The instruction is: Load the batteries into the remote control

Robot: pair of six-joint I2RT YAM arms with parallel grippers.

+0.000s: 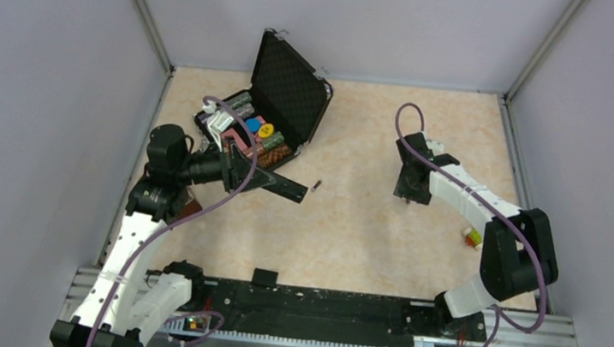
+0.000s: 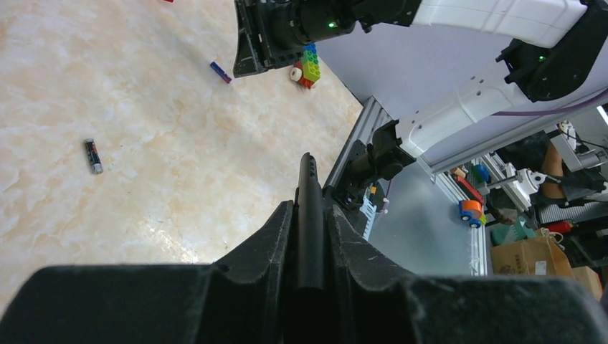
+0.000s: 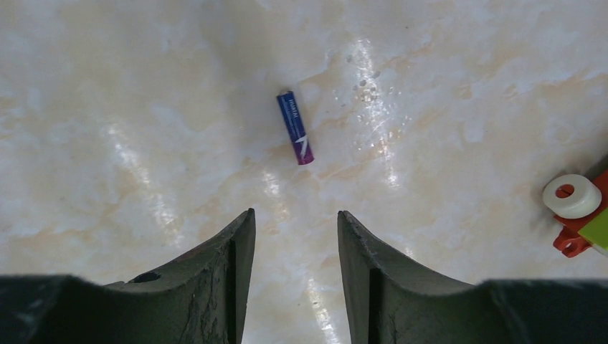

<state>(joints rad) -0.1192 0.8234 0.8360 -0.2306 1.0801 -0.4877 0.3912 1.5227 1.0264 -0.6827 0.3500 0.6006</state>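
My left gripper [image 1: 245,175] [image 2: 309,206] is shut on the remote control [image 1: 283,187], a slim black bar held flat above the table and pointing right. One small dark battery [image 1: 316,186] [image 2: 93,156] lies on the table just off the remote's free end. My right gripper [image 1: 411,190] [image 3: 295,213] is open and empty, pointing down at the table right of centre. A blue-purple battery [image 3: 295,127] [image 2: 221,72] lies a little ahead of its fingertips, not between them. In the top view the right gripper hides this battery.
An open black foam-lined case [image 1: 289,84] with striped chip stacks and coloured pieces stands at the back left, behind my left gripper. A small black cover piece [image 1: 264,278] lies at the near edge. A toy brick cluster with a white wheel [image 1: 473,236] [image 3: 573,197] sits right of my right gripper.
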